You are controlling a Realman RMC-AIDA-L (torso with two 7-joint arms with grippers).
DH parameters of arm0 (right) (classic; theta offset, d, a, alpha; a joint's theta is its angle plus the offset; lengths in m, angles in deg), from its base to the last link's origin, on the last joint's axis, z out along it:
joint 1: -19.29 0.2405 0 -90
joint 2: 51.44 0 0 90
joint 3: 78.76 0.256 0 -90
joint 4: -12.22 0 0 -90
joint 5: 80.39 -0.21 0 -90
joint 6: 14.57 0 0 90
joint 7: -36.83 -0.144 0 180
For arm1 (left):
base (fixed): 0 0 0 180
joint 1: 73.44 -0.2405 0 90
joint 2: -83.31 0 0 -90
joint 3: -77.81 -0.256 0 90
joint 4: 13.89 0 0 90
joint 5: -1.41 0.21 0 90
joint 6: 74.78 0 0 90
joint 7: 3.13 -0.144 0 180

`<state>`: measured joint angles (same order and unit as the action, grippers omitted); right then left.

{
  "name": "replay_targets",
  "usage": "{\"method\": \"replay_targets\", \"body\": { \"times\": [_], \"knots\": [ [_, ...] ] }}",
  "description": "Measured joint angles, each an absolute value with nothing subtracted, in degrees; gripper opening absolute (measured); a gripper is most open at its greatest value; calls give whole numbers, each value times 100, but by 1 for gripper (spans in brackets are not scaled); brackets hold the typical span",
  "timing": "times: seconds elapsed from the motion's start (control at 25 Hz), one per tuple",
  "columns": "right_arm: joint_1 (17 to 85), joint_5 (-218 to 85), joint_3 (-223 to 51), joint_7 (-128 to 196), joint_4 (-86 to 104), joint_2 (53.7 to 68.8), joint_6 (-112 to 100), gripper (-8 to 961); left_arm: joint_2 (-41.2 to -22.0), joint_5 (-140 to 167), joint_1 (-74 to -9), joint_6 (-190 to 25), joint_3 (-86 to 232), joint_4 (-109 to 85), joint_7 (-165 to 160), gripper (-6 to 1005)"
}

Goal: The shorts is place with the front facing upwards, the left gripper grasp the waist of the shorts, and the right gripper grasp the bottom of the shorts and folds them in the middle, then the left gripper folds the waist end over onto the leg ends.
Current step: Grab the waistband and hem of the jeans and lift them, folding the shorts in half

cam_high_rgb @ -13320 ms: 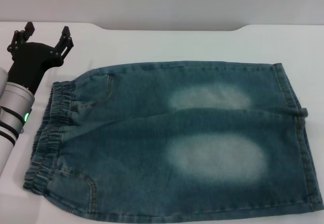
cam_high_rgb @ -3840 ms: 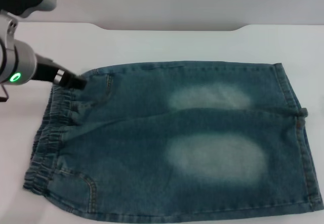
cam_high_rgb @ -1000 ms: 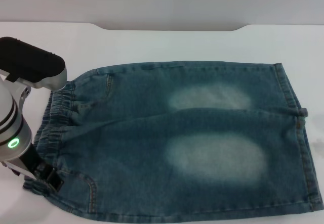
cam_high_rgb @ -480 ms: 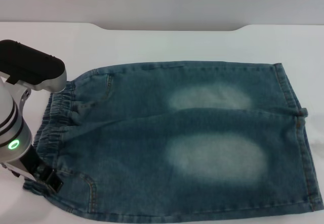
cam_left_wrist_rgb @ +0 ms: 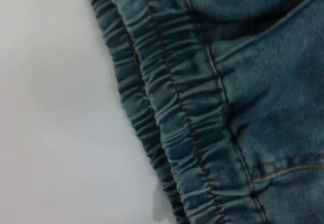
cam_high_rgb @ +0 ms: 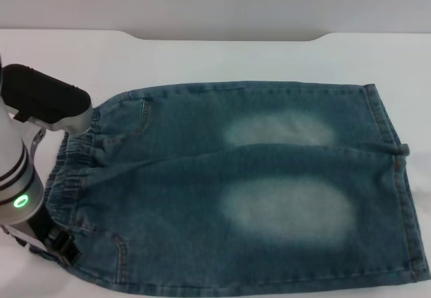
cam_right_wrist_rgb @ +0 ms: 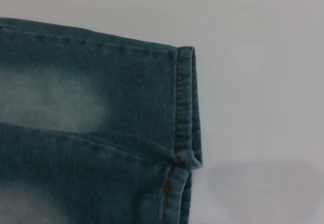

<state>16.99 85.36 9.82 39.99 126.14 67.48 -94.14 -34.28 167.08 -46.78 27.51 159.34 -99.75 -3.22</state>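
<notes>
So far nothing is folded: the blue denim shorts (cam_high_rgb: 236, 183) lie flat on the white table (cam_high_rgb: 222, 56), my left gripper (cam_high_rgb: 60, 247) sits at the near corner of the ruffled elastic waist (cam_high_rgb: 67, 177), grip state unclear, hems untouched.

- You can't see the left gripper (cam_high_rgb: 62, 249) fingers clearly at 8 o'clock; the wrist covers them.
- The waist (cam_high_rgb: 67, 183) corner lies under that arm.
</notes>
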Motion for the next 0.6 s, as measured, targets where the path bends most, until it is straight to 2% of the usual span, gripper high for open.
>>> {"method": "replay_targets", "body": {
  "times": [0.16, 0.36, 0.52, 0.6],
  "knots": [
    [1660, 8536, 983, 4000, 12729, 6739, -9421, 661, -3424, 16703, -4659, 2778, 15974, -9931, -376, 842],
    [1650, 8536, 988, 4000, 12780, 6739, -9431, 660, -3414, 16706, -4737, 2701, 16014, -10010, -381, 728],
    [1645, 8531, 986, 4000, 12800, 6738, -9492, 658, -3428, 16708, -4744, 2632, 15999, -10019, -379, 555],
    [1641, 8396, 992, 4042, 12815, 6738, -9579, 658, -3435, 16705, -4746, 2611, 16003, -10035, -374, 525]
  ]
}}
